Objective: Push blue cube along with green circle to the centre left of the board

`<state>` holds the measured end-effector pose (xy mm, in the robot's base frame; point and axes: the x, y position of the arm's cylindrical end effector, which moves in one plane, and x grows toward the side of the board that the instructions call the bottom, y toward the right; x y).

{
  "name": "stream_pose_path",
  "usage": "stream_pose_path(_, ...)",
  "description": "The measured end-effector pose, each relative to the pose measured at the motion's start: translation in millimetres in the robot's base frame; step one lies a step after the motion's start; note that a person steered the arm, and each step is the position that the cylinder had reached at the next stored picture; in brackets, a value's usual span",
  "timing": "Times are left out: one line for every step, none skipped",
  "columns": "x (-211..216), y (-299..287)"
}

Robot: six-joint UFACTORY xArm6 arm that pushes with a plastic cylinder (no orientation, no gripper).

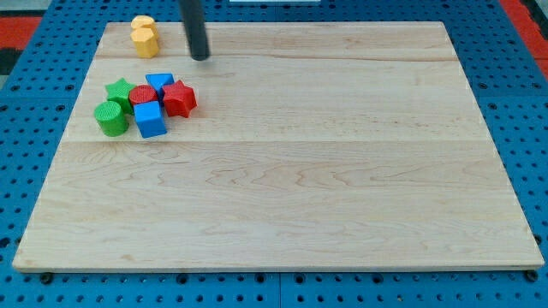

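The blue cube sits at the view's left, a small gap from the green circle on its left. Behind them are a green star, a red circle, a blue triangle and a red star, all packed in one cluster. My tip is at the view's top, above and to the right of the cluster, apart from every block. It stands to the right of the yellow blocks.
Two yellow blocks stand touching each other near the board's top left corner. The wooden board lies on a blue pegboard surface.
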<state>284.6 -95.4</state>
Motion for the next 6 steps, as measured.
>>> stream_pose_path(27,83)
stream_pose_path(75,87)
stream_pose_path(123,44)
stream_pose_path(141,-31)
stream_pose_path(138,-87)
stream_pose_path(138,-118)
